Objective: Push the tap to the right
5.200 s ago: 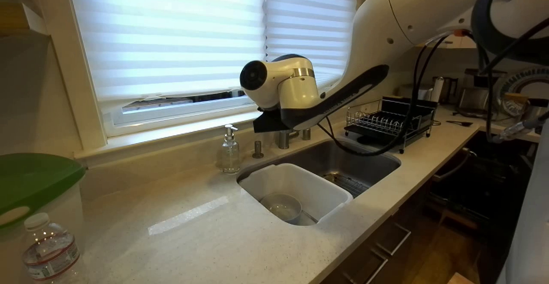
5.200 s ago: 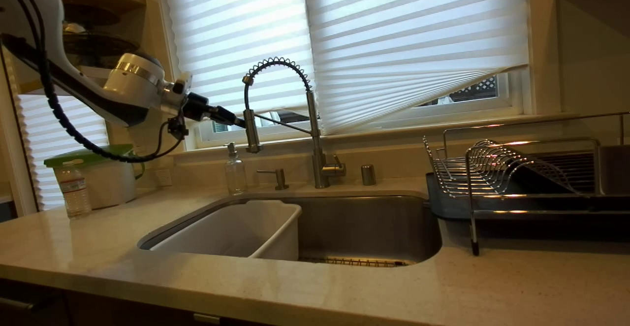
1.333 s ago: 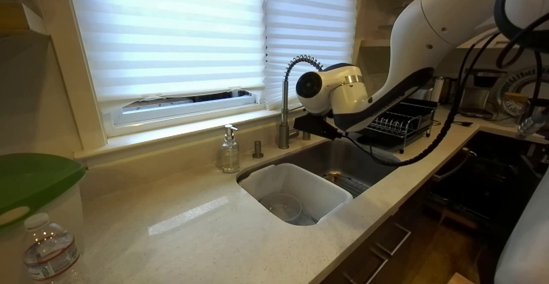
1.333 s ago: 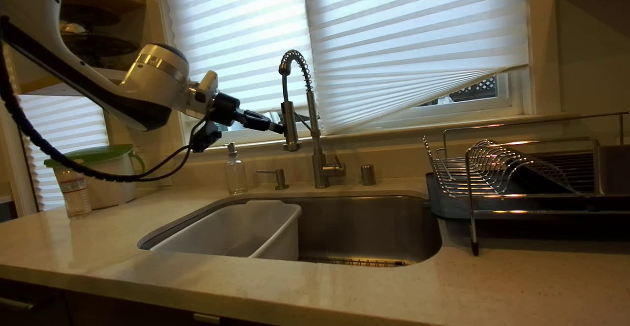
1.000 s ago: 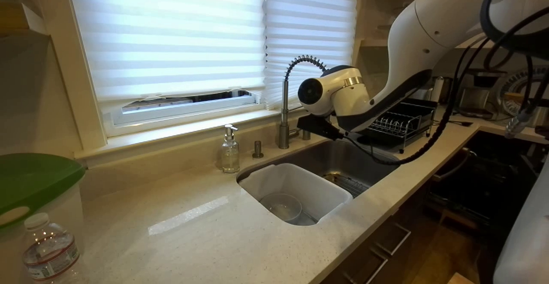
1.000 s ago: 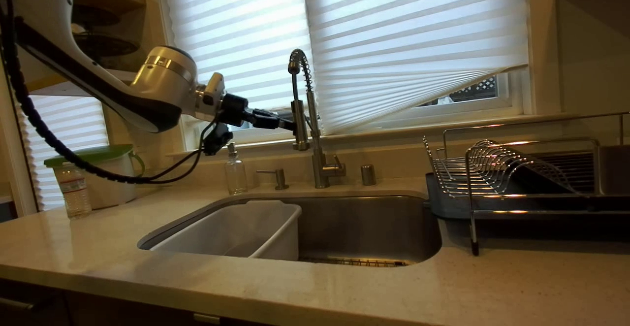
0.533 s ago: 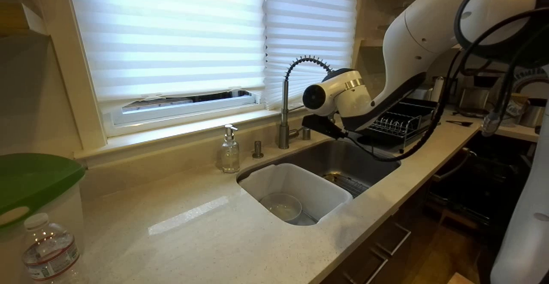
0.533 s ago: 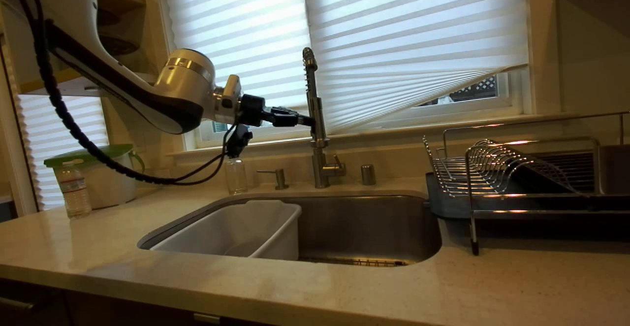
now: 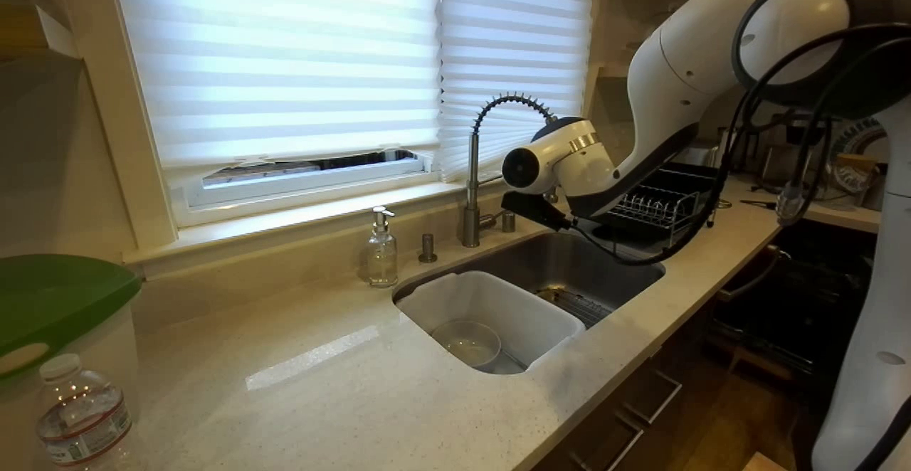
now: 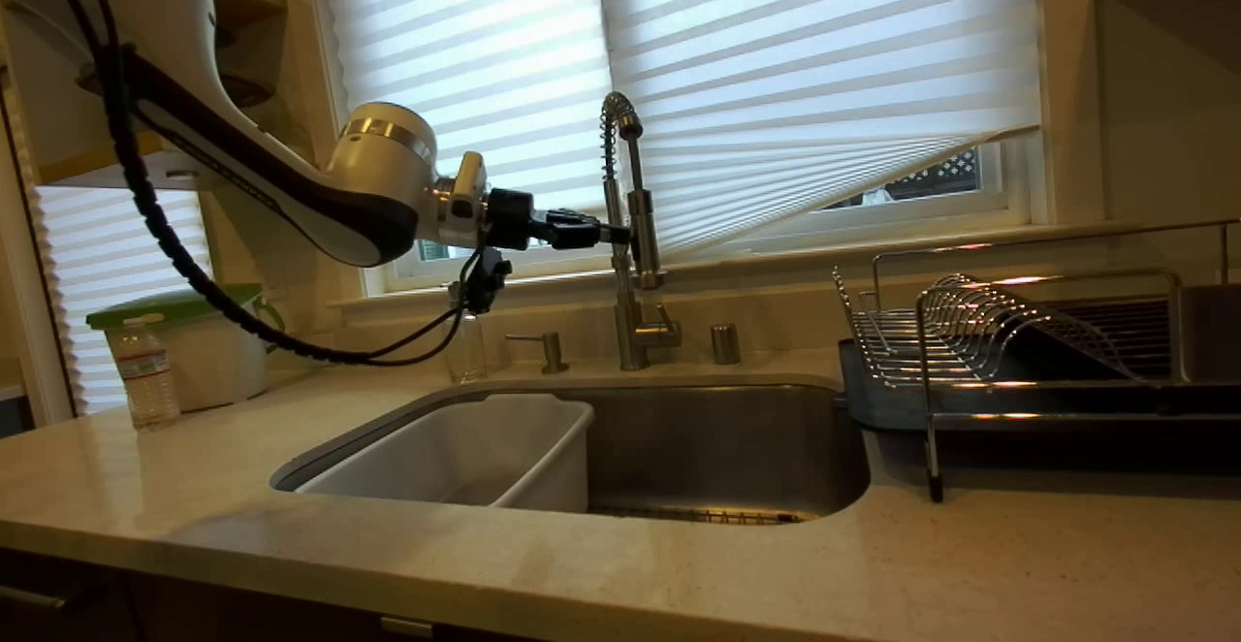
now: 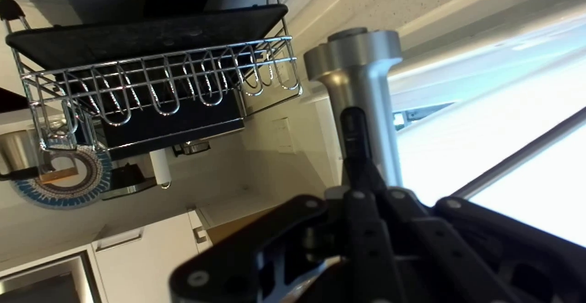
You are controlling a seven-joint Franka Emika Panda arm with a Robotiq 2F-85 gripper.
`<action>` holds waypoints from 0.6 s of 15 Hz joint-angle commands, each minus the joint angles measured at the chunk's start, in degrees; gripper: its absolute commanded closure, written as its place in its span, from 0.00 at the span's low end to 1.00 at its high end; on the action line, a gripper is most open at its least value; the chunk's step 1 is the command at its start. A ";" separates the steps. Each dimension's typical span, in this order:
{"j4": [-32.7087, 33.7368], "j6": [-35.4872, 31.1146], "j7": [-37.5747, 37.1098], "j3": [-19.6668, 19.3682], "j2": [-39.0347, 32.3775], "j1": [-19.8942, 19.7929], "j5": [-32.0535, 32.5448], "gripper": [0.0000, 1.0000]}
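Observation:
The tap is a tall silver gooseneck with a spring arch [image 10: 609, 128] and a slim post [image 9: 473, 172]. Its hanging spray head [image 10: 643, 235] stands just right of the post in that exterior view. The spray head [image 11: 361, 83] also shows close up in the wrist view, with a black strip facing me. My gripper [image 10: 620, 234] has its fingers together and comes from the left against the spray head's side. In the wrist view the fingertips [image 11: 364, 175] overlap the spray head's lower part in the picture. In an exterior view the arm's hand hides the fingers and spray head.
A wire dish rack [image 11: 155, 24] stands right of the sink [image 10: 717, 438]. A white basin [image 10: 562, 467] sits in the sink's left part. A glass soap bottle [image 9: 383, 257] and a short soap pump [image 10: 551, 351] stand left of the tap. The window blind [image 10: 824, 60] hangs behind.
My gripper has moved right in an exterior view, pushing the spray head. The spray head has swung from left of the post, across its front, to right of it. The fingers stay together.

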State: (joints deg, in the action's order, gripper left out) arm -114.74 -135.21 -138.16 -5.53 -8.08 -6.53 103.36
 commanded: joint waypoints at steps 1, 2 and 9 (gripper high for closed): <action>-7.59 2.00 7.06 1.61 6.89 1.28 -5.67 1.00; -9.11 1.38 10.15 1.95 8.28 1.46 -8.22 1.00; -17.48 -16.62 32.95 2.14 16.78 3.36 -25.14 0.73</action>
State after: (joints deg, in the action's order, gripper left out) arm -127.78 -145.59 -113.27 -2.86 4.52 -4.02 84.27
